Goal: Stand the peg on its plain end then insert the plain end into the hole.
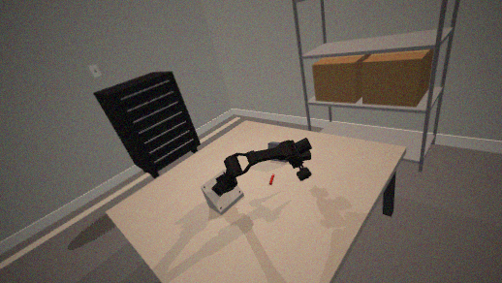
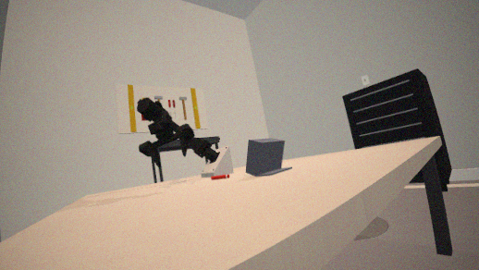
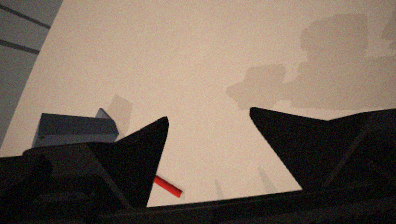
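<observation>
Two black, tapered fingers of the black gripper point(image 1: 303, 164) point(image 2: 144, 130) point(image 3: 210, 114) stand wide apart, holding nothing, above the pale wooden table point(image 1: 194, 242) point(image 2: 185, 222) point(image 3: 190, 60). The red cylindrical peg point(image 1: 271, 179) point(image 2: 220, 177) point(image 3: 168, 186) lies flat on it, near the grey block-shaped panel point(image 1: 275, 144) point(image 2: 264, 157) point(image 3: 75, 131).

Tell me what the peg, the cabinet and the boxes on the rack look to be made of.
Peg: painted wood or plastic, perhaps; evenly red, grain not visible.
Cabinet: possibly painted metal; black, flat-faced, with thin pale lines across its front.
Boxes: probably cardboard, matte; plain brown, square-edged sides.
</observation>
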### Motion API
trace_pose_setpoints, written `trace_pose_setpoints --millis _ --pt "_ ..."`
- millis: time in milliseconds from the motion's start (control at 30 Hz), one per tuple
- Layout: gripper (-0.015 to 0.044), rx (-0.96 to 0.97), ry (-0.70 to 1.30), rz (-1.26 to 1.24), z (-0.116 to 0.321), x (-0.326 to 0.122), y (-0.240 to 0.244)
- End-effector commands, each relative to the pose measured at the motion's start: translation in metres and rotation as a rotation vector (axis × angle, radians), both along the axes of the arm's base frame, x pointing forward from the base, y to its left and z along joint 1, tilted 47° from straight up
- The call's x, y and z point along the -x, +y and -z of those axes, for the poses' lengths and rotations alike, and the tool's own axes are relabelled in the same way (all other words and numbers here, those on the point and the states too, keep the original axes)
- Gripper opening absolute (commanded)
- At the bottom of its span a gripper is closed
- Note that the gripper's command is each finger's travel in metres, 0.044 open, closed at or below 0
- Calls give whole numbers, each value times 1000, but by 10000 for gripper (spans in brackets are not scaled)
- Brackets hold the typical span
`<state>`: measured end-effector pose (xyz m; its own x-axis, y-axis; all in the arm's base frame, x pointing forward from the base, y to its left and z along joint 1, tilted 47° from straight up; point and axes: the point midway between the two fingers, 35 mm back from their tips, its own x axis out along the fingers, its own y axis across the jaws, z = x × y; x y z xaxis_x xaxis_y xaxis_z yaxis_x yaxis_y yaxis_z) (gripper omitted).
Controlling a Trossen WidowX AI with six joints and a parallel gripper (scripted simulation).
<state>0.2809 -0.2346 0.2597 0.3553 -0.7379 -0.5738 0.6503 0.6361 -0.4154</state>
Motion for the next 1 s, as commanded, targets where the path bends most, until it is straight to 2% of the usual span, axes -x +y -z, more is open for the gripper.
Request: trace_pose_setpoints --millis 0,500,967 --pt "440 -25 121 -34 27 -7 12" --pt "440 -49 566 -201 103 -18 69" --pt "440 31 990 -375 150 -9 119"
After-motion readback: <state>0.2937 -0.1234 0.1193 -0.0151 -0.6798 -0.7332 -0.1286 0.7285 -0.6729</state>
